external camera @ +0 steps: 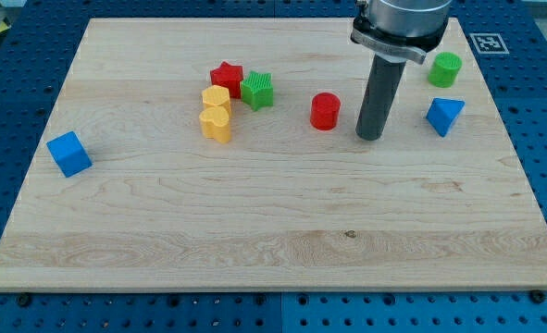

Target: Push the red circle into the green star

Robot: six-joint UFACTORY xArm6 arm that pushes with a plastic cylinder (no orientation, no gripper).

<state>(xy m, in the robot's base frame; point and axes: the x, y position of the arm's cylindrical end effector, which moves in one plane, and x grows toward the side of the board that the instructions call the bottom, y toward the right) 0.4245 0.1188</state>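
The red circle [325,111] is a short red cylinder standing near the middle of the wooden board, towards the view's top. The green star [257,90] lies to its left, touching a red star [226,79]. My tip [370,137] rests on the board just right of the red circle and slightly below it, with a small gap between them. The dark rod rises from the tip to the arm's mount at the view's top.
Two yellow blocks [216,97] [217,123] sit below the red star. A blue cube [69,154] lies at the view's left. A green cylinder [445,69] and a blue triangular block [444,116] lie right of the rod. The wooden board [273,231] sits on a blue perforated table.
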